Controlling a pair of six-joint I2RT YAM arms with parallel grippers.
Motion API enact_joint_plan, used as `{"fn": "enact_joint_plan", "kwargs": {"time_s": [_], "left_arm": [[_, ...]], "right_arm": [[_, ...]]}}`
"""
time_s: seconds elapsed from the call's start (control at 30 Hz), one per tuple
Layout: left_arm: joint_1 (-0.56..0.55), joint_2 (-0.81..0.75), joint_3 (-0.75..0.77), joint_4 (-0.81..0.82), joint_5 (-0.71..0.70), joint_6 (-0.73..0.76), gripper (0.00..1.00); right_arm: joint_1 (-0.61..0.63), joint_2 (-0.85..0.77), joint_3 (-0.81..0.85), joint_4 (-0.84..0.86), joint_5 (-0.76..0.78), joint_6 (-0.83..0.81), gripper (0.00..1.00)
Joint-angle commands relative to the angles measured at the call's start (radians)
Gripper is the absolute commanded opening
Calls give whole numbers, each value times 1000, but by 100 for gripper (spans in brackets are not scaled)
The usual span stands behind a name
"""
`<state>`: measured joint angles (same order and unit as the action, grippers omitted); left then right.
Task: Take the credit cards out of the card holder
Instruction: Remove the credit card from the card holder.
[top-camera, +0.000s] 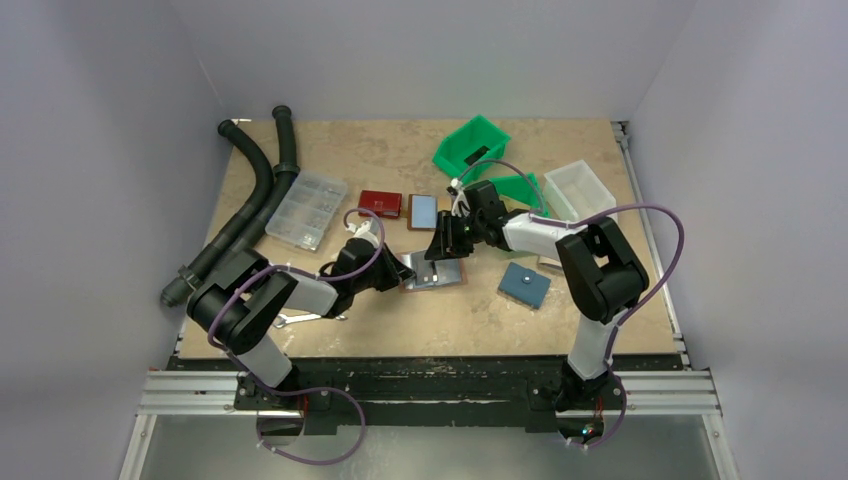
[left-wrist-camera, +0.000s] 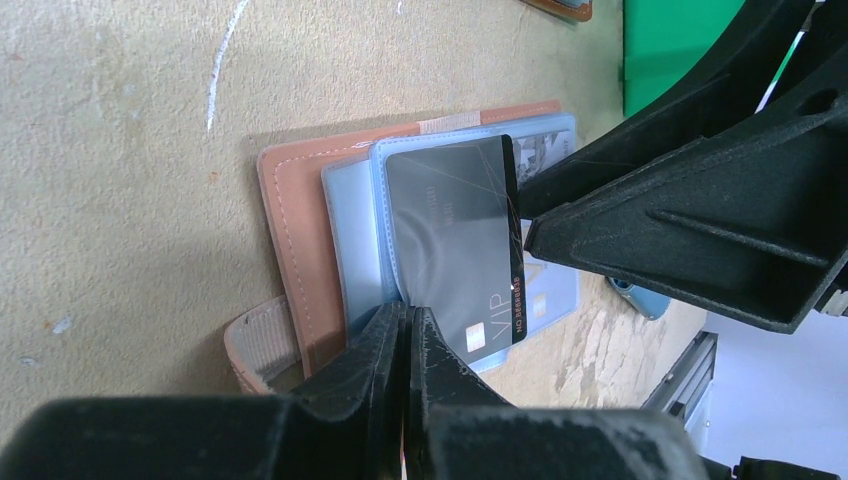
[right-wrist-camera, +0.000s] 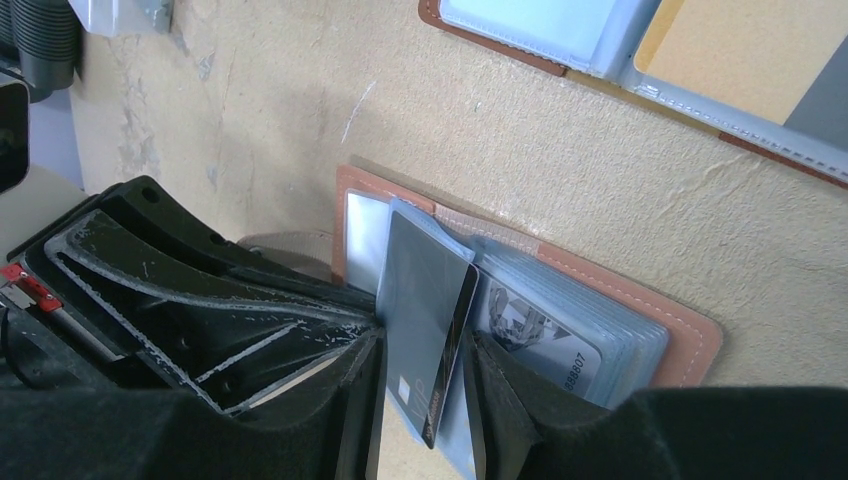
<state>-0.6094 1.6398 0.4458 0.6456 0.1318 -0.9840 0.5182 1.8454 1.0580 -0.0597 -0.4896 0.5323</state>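
From above, the open card holder (top-camera: 445, 275) is lying flat on the table (top-camera: 400, 330), near the middle. The left gripper (top-camera: 400, 268) is touching its left side. The right gripper (top-camera: 440, 243) is reaching down onto it from the far side. Around them are sitting a blue pouch (top-camera: 524, 285), a red wallet (top-camera: 380, 203), a second card holder (top-camera: 423, 210), green bins (top-camera: 470, 145), a white bin (top-camera: 580, 188), a clear box (top-camera: 307, 208) and black hoses (top-camera: 250, 190).

In the left wrist view, the brown holder is lying open with its blue plastic sleeves (left-wrist-camera: 350, 230) showing. A black card (left-wrist-camera: 450, 230) is lying mostly inside the top sleeve. The left gripper's two fingers are pressing tight together with no gap. Their tips are resting at the near edge of the sleeves. I cannot tell if a sleeve is caught between them. The right gripper's tips are touching the far edge of the black card.

In the right wrist view, the black card is tilting up, still mostly in its sleeve, right between the right gripper's two fingers. The fingers are sitting a little apart, one on each side of the card. I cannot tell if they are squeezing it. More cards are staying tucked in the sleeves beside it.
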Motion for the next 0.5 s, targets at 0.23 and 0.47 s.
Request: {"fn": "enact_joint_plan", "kwargs": {"time_s": [0.23, 0.47], "left_arm": [[-7, 23, -26, -9, -1, -10, 0], [-7, 10, -34, -6, -5, -14, 0]], "right_arm": [[6, 7, 38, -108, 68, 19, 44], [6, -22, 52, -141, 54, 5, 44]]}}
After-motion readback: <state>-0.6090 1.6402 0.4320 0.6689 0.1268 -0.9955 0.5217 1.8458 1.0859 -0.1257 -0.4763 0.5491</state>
